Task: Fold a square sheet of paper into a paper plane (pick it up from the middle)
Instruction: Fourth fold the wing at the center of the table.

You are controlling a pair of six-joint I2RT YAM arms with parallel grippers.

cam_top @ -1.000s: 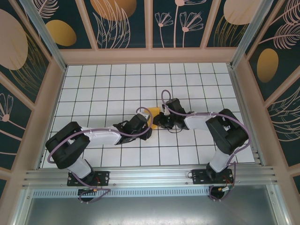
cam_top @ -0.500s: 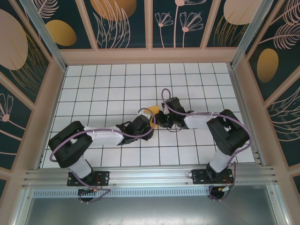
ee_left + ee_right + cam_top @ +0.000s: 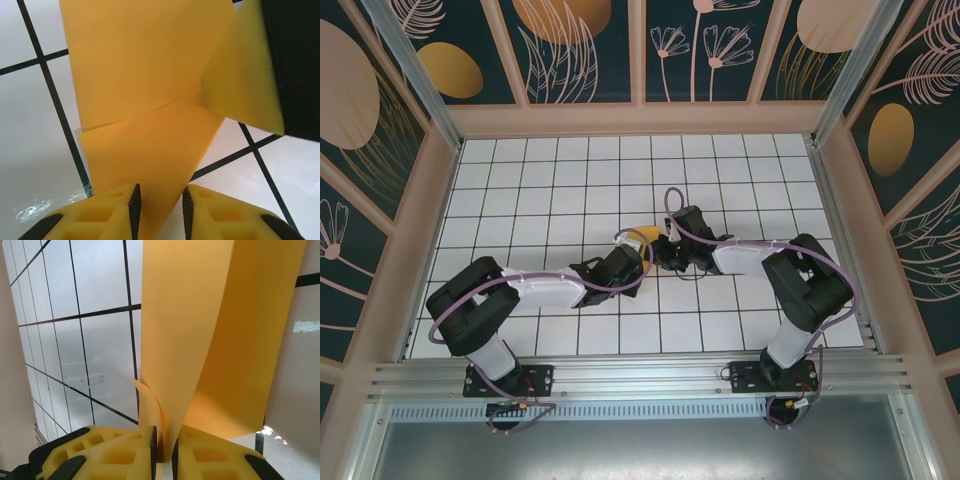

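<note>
Where the left arm (image 3: 535,290) and the right arm (image 3: 750,255) reach in from the near edge of a white gridded surface (image 3: 550,180), their tips meet at its middle. The left end effector (image 3: 160,195) has its fingers a little apart, with a corner of the square sheet of paper (image 3: 145,80) lying in the gap, not visibly pinched. The right end effector (image 3: 162,435) has its fingers nearly together, clamped on a raised fold of the orange sheet, which curves away beyond them.

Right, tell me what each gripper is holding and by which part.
The right gripper pinches the orange paper by its curled near edge. The left gripper has its jaws apart around the paper's near corner, not yet clamped on it.
</note>
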